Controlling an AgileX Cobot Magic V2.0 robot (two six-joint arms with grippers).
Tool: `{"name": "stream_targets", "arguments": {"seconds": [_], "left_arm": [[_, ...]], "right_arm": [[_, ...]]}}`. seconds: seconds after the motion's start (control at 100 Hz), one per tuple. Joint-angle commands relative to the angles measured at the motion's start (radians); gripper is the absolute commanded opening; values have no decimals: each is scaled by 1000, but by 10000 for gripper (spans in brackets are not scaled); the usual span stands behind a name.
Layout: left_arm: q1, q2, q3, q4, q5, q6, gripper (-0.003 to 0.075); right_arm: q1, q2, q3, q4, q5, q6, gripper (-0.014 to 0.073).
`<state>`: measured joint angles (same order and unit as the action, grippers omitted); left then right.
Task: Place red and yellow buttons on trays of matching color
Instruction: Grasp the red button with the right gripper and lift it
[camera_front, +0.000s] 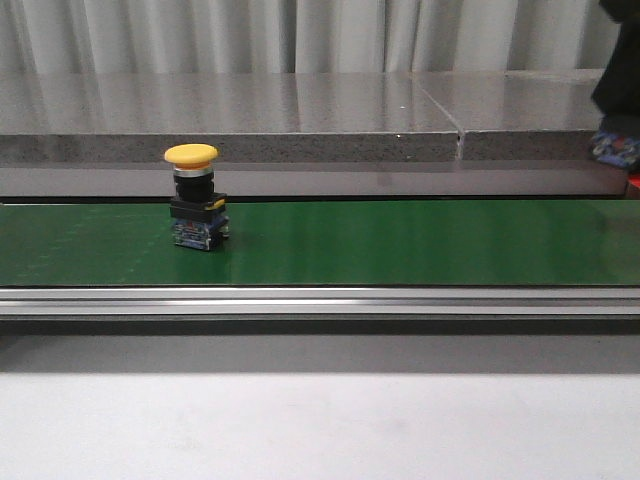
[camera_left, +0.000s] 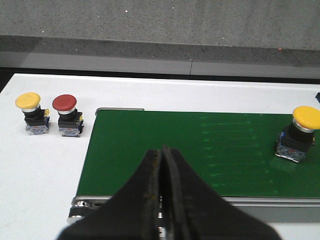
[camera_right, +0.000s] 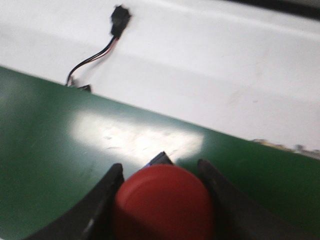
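Judging by what shows, the sorting is under way but far from finished, and only the edge of a red tray appears in any view, so how many buttons are already placed cannot be told. The right end effector (camera_right: 162, 200) has its fingers on either side of a red button (camera_right: 162, 202), apparently gripping it above the green conveyor belt (camera_right: 45, 165); the picture is blurred, so contact is a judgement rather than a certainty. That button seems to be in transit, not yet set down. The left end effector (camera_left: 161, 195) is pressed narrow, fingers together with nothing between them, hanging near the end of the belt. One yellow button (camera_front: 196, 210) stands upright on the belt, untouched and waiting. Two more, a second yellow button (camera_left: 32, 114) and a second red button (camera_left: 67, 116), stand just beside each other on the white worktop (camera_left: 45, 175) off the end of the belt. At least three remain to be handled after the held one.
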<state>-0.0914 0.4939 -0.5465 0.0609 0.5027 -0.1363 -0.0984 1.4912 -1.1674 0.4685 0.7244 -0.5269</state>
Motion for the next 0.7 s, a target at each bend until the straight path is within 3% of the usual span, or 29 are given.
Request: {"name": "stream_targets", "arguments": {"seconds": [0.0,0.35,0.69], "left_arm": [[-8,5,-28,0,-74,-2,-19],[-8,5,-28,0,-74,-2,-19],[-8,5,-28,0,-74,-2,-19]], "right_arm": [[-94,-36,-75,15,-26,-4,141],[-400,63,-202,15,-121,55,141],[-464,278,-330,16,-203,56,141]]}}
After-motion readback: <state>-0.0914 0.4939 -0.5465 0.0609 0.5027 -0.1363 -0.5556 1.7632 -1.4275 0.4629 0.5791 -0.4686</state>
